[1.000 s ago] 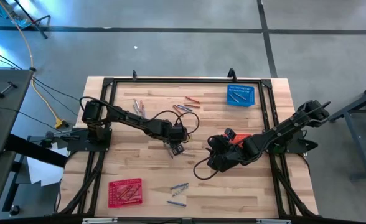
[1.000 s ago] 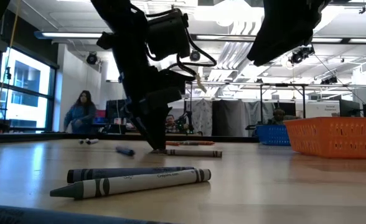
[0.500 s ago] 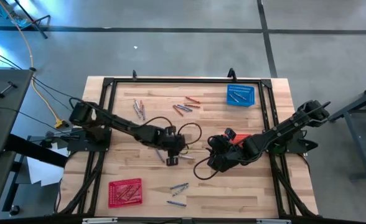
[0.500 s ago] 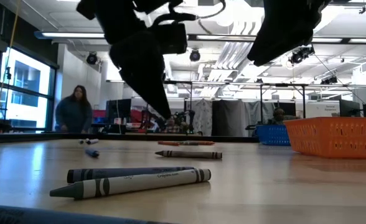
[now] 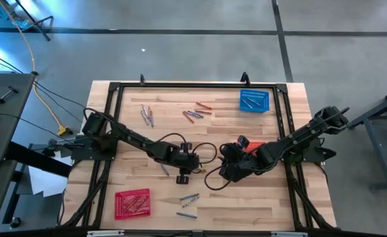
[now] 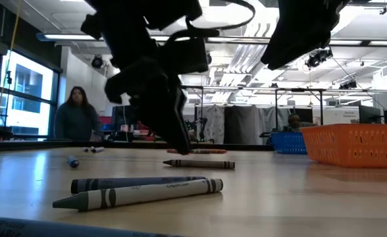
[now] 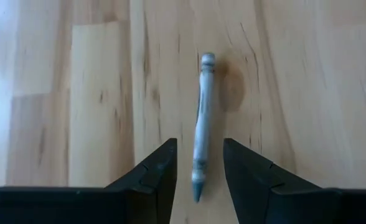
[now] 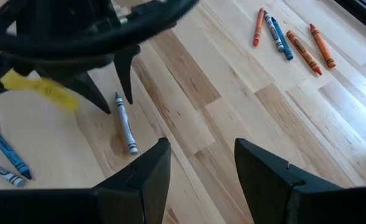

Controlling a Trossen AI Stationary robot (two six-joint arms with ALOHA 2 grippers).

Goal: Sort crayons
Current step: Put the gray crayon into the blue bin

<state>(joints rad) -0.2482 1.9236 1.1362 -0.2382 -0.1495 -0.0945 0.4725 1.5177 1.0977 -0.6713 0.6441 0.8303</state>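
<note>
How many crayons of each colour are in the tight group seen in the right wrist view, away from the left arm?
Orange crayons: 3
Blue crayons: 2
Total: 5

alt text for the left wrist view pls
A grey-blue crayon lies flat on the light wooden table, its near tip between the two open dark fingers of the left gripper, which do not touch it.

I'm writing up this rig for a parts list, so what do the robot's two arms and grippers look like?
Both arms are dark, nearly black, jointed links. The left arm carries a looping black cable near its wrist, and its left gripper has two matte black wedge-shaped jaws. The right gripper has the same black jaws.
</note>
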